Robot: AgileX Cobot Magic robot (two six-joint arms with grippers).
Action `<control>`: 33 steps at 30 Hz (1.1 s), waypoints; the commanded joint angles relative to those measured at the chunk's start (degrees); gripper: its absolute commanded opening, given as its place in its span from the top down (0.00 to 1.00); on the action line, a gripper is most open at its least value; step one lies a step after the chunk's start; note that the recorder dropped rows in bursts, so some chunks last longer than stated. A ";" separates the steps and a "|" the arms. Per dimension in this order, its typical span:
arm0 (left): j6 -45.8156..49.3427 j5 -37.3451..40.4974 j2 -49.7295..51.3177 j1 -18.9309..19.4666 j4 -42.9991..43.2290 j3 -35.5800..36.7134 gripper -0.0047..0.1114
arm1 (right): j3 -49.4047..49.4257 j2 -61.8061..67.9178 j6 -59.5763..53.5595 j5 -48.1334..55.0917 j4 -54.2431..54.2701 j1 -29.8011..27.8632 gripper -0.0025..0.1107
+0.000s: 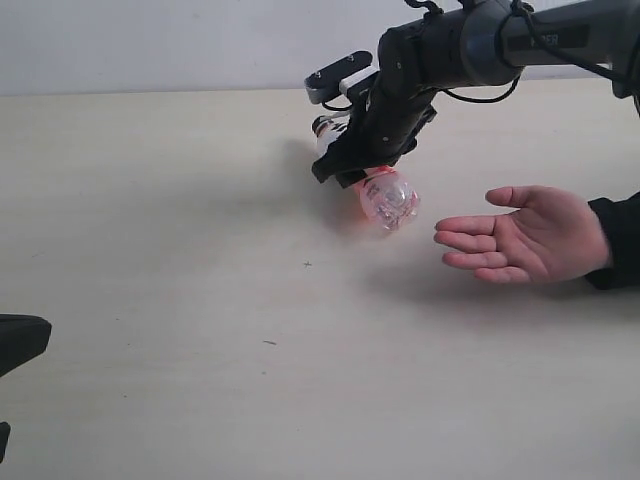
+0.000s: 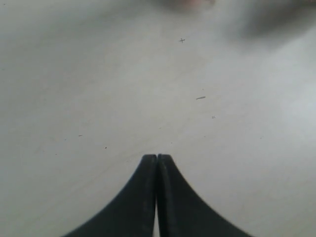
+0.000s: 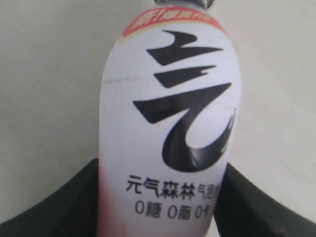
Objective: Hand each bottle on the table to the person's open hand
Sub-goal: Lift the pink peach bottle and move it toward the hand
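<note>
Pale beige table (image 1: 150, 300) is stretching out under a pink bottle (image 1: 388, 198) that is lying tilted near the open hand (image 1: 525, 236), not touching it. Its clear base is glowing pink, and its white label is showing a bold black character. The right gripper (image 1: 365, 168) is clamping its sides. The left gripper (image 2: 157, 165) is resting with its jaws together, empty.

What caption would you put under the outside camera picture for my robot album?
Robot's right claw holds a pink bottle near a person's open hand.

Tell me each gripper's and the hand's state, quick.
Left gripper: shut, empty.
Right gripper: shut on the pink bottle.
Person's hand: open, empty.
</note>
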 commanded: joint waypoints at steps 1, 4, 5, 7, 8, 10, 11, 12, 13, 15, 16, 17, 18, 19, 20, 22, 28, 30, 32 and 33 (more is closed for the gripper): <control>-0.19 -0.16 -0.50 -0.31 0.38 0.20 0.94 | -0.39 -0.17 -0.18 -1.06 -0.09 -0.19 0.95; -0.19 -0.16 -0.50 -0.31 0.38 0.20 0.94 | -0.39 -1.03 -0.18 -1.56 -0.09 -0.19 0.98; -0.19 -0.16 -0.50 -0.31 0.38 0.20 0.94 | -0.39 -1.63 -0.18 -1.56 -0.09 -0.19 0.98; -0.07 -0.16 -0.50 -0.31 0.38 0.20 0.94 | -0.39 -3.04 0.19 -1.35 -0.09 -0.19 0.98; -0.07 -0.16 -0.50 -0.31 0.38 0.20 0.94 | -0.39 -3.73 1.05 -1.10 -0.09 -0.19 0.98; -0.07 -0.16 -0.50 -0.31 0.38 0.20 0.94 | -0.39 -4.86 1.32 -0.29 -0.09 -0.07 0.98; -0.07 -0.16 -0.50 -0.31 0.38 0.20 0.94 | -0.39 -5.39 1.32 0.17 0.44 -0.07 0.98; -0.07 -0.16 -0.50 -0.31 0.38 0.20 0.94 | -0.28 -5.85 1.32 0.80 0.85 -0.07 0.98; -0.20 -0.16 -0.50 -0.31 0.38 0.20 0.94 | -0.28 -6.15 1.32 1.35 0.96 -0.07 0.98; -0.20 -0.16 -0.50 -0.31 0.38 0.20 0.94 | -0.28 -6.84 1.32 2.43 0.96 -0.07 0.98; -0.20 -0.16 -0.50 -0.31 0.38 0.20 0.94 | -0.28 -7.14 1.32 2.75 1.10 -0.07 0.98; -0.20 -0.16 -0.50 -0.31 0.38 0.20 0.94 | -0.28 -7.44 1.32 3.57 1.25 -0.07 0.98; -0.20 -0.16 -0.50 -0.31 0.38 0.20 0.94 | -0.28 -7.98 1.32 4.33 1.38 -0.07 0.98; -0.20 -0.16 -0.50 -0.31 0.38 0.20 0.94 | -0.28 -8.38 1.55 5.07 1.38 -0.07 0.98; -0.20 -0.16 -0.50 -0.31 0.38 0.20 0.94 | -0.28 -8.98 1.98 5.99 1.38 -0.07 0.98; -0.20 -0.16 -0.50 -0.31 0.38 0.20 0.94 | -0.28 -10.24 2.59 7.64 1.38 -0.07 0.98; -0.20 -0.16 -0.50 -0.31 0.38 0.20 0.94 | -0.28 -14.20 5.71 11.06 1.38 -0.07 0.98; -0.20 -0.16 -0.50 -0.31 0.38 0.20 0.94 | -0.28 -15.27 5.71 12.59 1.38 -0.07 0.98; -0.20 -0.16 -0.50 -0.31 0.38 0.20 0.94 | -0.01 -16.23 6.01 14.04 1.38 -0.07 0.98; -0.20 -0.16 -0.50 -0.31 0.38 0.20 0.94 | 0.65 -17.05 6.01 14.27 1.38 -0.07 0.98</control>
